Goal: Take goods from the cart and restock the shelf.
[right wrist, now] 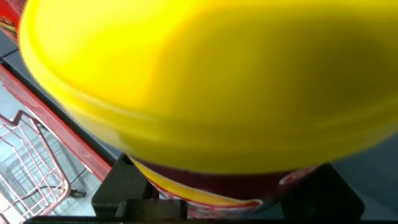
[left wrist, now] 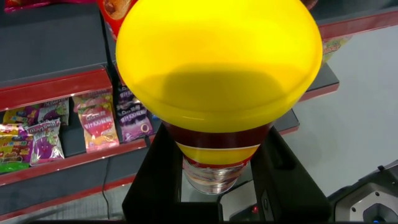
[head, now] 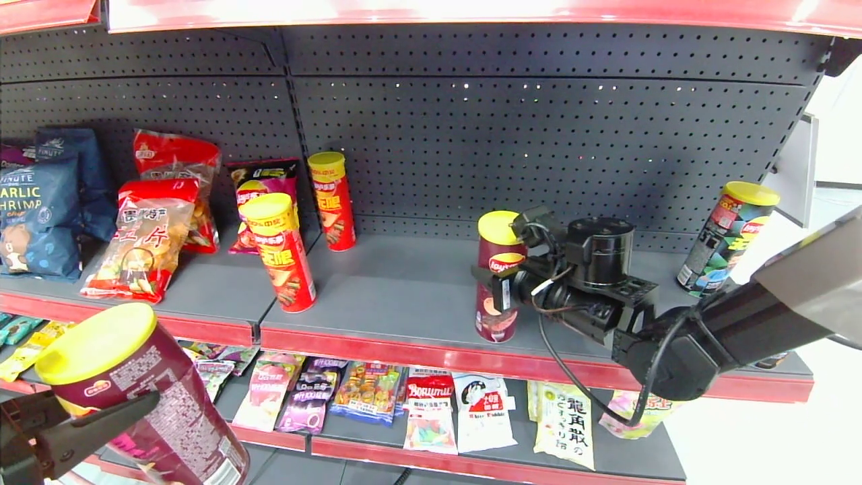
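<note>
My left gripper (head: 151, 421) is low at the left, in front of the shelves, shut on a tilted maroon chip can with a yellow lid (head: 145, 397). In the left wrist view the can's lid (left wrist: 217, 59) hides most of its body, and the black fingers (left wrist: 152, 177) clamp its sides. My right gripper (head: 500, 291) is shut on a second maroon, yellow-lidded can (head: 497, 252), which stands upright near the front of the grey middle shelf (head: 404, 296). That can's lid (right wrist: 211, 81) looms large in the right wrist view.
Two red cans (head: 286, 252) (head: 332, 200) stand left of centre on the shelf, with snack bags (head: 145, 242) farther left. A multicoloured can (head: 727, 239) stands at the right end. Sachets (head: 431, 407) line the lower shelf. The red wire cart (right wrist: 31, 168) lies below.
</note>
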Controlling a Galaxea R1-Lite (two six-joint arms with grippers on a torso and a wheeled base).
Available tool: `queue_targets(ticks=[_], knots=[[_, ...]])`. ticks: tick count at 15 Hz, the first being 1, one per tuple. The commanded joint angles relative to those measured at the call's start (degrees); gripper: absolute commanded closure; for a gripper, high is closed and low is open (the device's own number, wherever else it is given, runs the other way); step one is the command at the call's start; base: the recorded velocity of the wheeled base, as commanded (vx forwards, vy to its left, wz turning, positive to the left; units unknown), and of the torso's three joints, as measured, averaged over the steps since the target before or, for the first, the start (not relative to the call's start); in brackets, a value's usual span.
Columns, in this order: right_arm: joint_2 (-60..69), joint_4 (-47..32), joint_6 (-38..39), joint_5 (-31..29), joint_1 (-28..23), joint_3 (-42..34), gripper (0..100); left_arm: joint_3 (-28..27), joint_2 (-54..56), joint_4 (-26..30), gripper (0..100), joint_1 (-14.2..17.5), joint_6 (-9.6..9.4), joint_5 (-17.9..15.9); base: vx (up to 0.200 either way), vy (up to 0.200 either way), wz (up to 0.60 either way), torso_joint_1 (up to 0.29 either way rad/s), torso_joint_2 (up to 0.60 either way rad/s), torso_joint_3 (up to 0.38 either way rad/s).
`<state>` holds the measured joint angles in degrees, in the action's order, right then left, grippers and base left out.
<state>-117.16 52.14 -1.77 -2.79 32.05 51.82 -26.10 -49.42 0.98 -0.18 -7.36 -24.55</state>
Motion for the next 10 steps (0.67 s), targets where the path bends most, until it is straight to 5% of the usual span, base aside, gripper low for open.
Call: queue_targets(ticks=[1, 4, 5, 10], knots=[[0.5, 0.2, 0.0, 0.1, 0.4, -0.7, 100, 0.1, -0.1, 0.0, 100, 0.0, -0.02, -0.1, 0.0, 0.0, 0.0, 0.0, 0.0, 0.0], [0.5, 0.2, 0.0, -0.1, 0.8, -2.2, 100, 0.3, 0.0, 0.1, 100, 0.0, -0.02, 0.0, 0.0, 0.0, 0.0, 0.0, 0.0, 0.0], [0.5, 0.2, 0.0, -0.2, 1.0, -2.3, 0, 0.3, 0.0, 0.0, 100, 0.0, -0.02, -0.1, 0.0, 0.0, 0.0, 0.0, 0.0, 0.0], [0.5, 0.2, 0.0, -0.2, 1.0, -2.3, 0, 0.3, 0.0, 0.1, 100, 0.0, -0.02, -0.1, 0.0, 0.0, 0.0, 0.0, 0.0, 0.0]])
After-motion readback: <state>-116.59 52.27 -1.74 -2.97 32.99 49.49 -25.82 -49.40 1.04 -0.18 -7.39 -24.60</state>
